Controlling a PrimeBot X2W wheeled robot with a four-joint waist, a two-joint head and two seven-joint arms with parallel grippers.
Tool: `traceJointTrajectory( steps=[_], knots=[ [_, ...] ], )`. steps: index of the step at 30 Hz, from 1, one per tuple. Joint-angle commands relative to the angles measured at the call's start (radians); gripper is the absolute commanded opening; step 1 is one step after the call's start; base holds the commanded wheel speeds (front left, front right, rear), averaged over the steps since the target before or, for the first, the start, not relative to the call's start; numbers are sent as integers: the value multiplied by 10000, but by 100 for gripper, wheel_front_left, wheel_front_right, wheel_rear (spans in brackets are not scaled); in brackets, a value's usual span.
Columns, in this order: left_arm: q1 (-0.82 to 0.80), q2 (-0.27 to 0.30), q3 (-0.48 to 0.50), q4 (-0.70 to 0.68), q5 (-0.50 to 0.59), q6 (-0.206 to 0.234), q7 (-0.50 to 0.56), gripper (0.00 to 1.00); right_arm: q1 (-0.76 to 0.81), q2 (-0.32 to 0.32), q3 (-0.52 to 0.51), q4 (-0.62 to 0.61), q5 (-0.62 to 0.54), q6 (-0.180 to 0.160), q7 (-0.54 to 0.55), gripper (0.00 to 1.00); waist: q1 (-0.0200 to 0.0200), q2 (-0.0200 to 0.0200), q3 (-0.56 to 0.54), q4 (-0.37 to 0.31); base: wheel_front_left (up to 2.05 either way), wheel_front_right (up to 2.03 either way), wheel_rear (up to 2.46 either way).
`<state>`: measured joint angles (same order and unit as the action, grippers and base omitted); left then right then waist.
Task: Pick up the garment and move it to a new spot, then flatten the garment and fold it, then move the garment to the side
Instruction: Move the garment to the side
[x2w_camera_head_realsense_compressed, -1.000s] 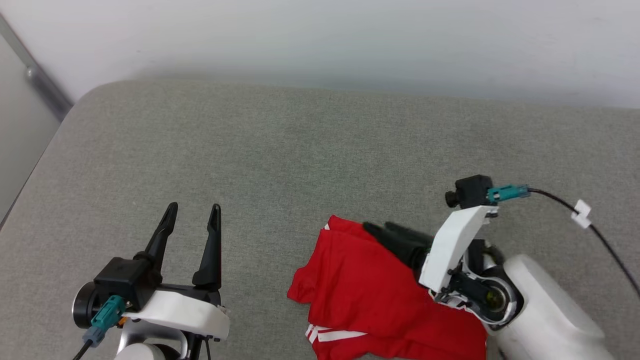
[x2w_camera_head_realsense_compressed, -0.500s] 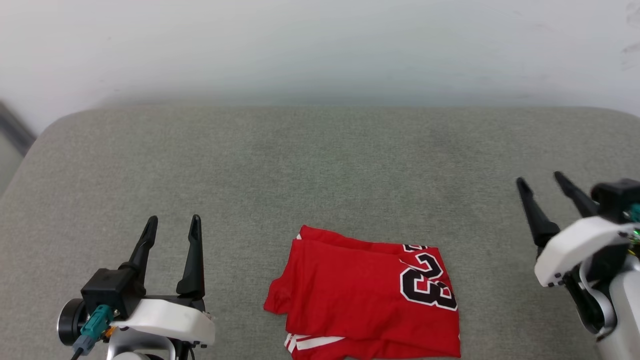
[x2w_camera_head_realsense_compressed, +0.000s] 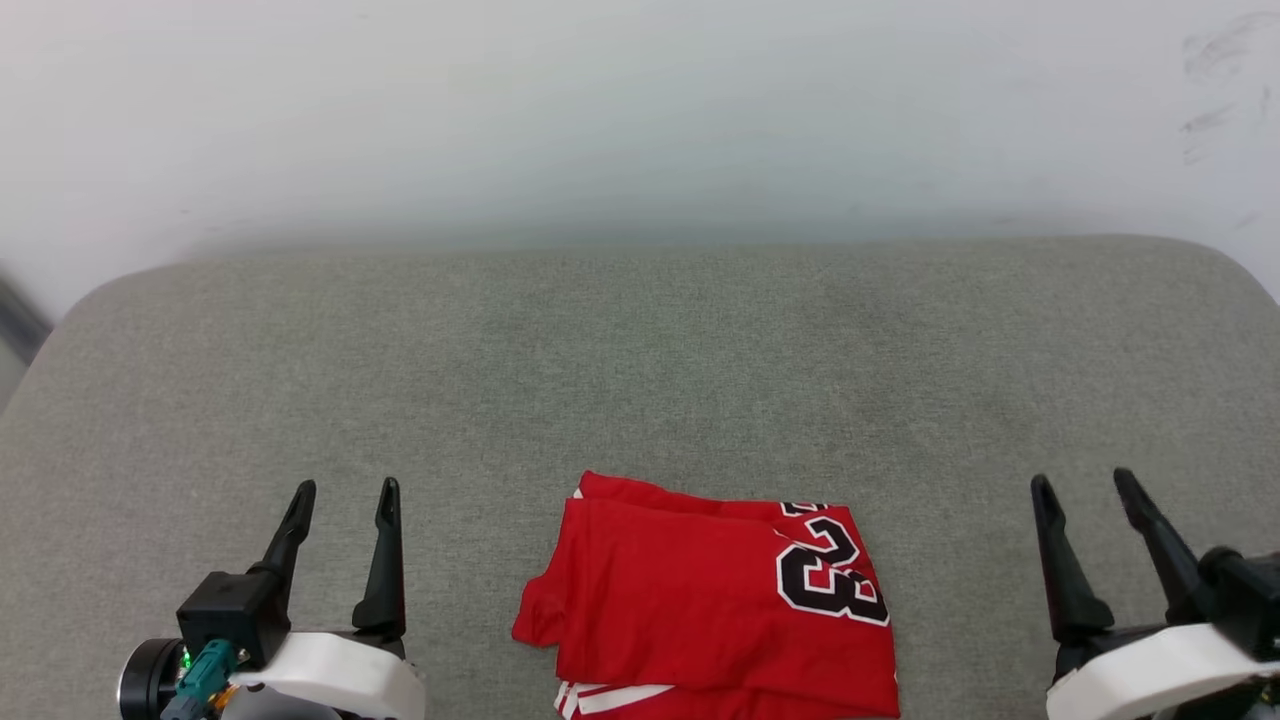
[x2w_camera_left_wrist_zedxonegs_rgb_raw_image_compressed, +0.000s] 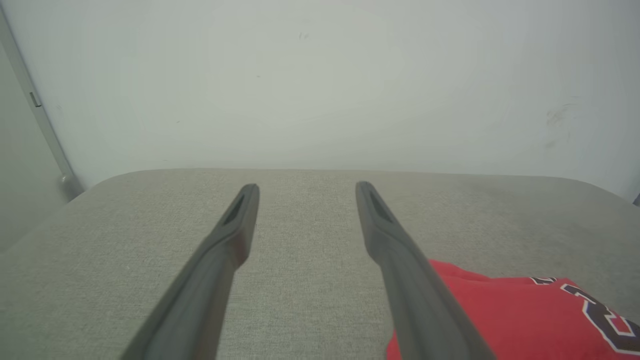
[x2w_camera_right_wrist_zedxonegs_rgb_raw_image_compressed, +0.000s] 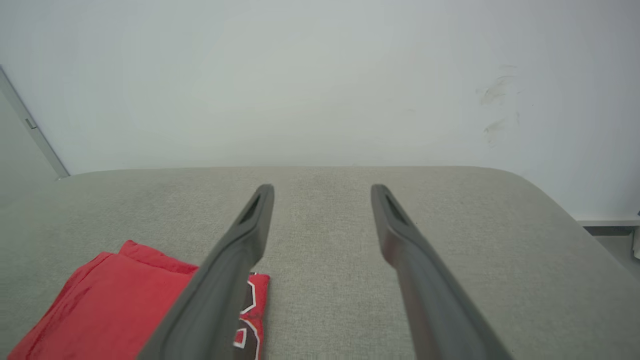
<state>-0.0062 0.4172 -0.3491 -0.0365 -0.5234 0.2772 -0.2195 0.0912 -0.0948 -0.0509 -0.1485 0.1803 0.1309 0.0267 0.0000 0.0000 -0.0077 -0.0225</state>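
Jersey (x2w_camera_head_realsense_compressed: 680, 610) lies folded into a rough red rectangle at the near edge of the grey bench (x2w_camera_head_realsense_compressed: 640, 360), about midway between the left and right edges. Its lower part runs out of the head view. A black "23" with white outline (x2w_camera_head_realsense_compressed: 832, 572) sits on the side toward the right edge, turned sideways, and a strip of white striped trim (x2w_camera_head_realsense_compressed: 610, 696) peeks out from under the fold at the near-left corner of the pile. The top layer is fairly smooth, with a small bulge on its left side.

Left hand (x2w_camera_head_realsense_compressed: 346, 486) is over the near-left part of the bench, fingers spread wide and empty, pointing toward the far edge. It is well apart from the jersey. Right hand (x2w_camera_head_realsense_compressed: 1081, 479) mirrors it over the near-right part – also wide, also holding nothing, clear of the fabric.

From the left wrist, the left hand (x2w_camera_left_wrist_zedxonegs_rgb_raw_image_compressed: 306, 186) frames bare bench, with the jersey (x2w_camera_left_wrist_zedxonegs_rgb_raw_image_compressed: 500, 310) off to one side; from the right wrist, the right hand (x2w_camera_right_wrist_zedxonegs_rgb_raw_image_compressed: 322, 186) does likewise, jersey (x2w_camera_right_wrist_zedxonegs_rgb_raw_image_compressed: 110, 300) on the other side. A pale wall (x2w_camera_head_realsense_compressed: 640, 120) rises behind the far edge.
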Motion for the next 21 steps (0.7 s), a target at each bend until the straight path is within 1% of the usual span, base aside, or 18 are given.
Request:
traceJointTrajectory(
  steps=[1, 6, 11, 13, 15, 17, 21],
  knots=[
    [84, 49, 5, 58, 30, 43, -44, 100, 205, 81, 26, -177, -57, -4, 78, 100, 0, 0, -20, -11, 0, 0, 0],
    [62, 24, -32, 254, -58, 10, -54, 100, 458, 260, -11, -760, -193, -4, 404, 100, 0, 0, -69, -27, 0, 0, 0],
    [-96, -20, -68, 324, -66, -1, -66, 100, 475, 301, -129, -795, -100, -4, 681, 100, 0, 0, -66, 43, 0, 0, 0],
    [-134, -33, -52, 323, -62, 16, -97, 100, 496, 318, -269, -706, 158, -4, 984, 100, 0, 0, -48, 56, 0, 0, 0],
    [-146, -45, 12, 299, -80, 52, -135, 100, 294, 255, -556, -550, 588, -4, 1447, 100, 0, 0, -6, 37, 0, 0, 0],
    [-200, -77, 49, 277, -72, 81, -161, 100, -30, 28, -967, -235, 1130, -4, 2099, 100, 0, 0, 34, 60, 0, 0, 0],
    [-329, -159, 20, 275, -24, 22, -234, 100, -620, -672, -1680, 910, 2202, -2, 3818, 100, 0, 0, 155, 244, 0, 0, 0]
  ],
)
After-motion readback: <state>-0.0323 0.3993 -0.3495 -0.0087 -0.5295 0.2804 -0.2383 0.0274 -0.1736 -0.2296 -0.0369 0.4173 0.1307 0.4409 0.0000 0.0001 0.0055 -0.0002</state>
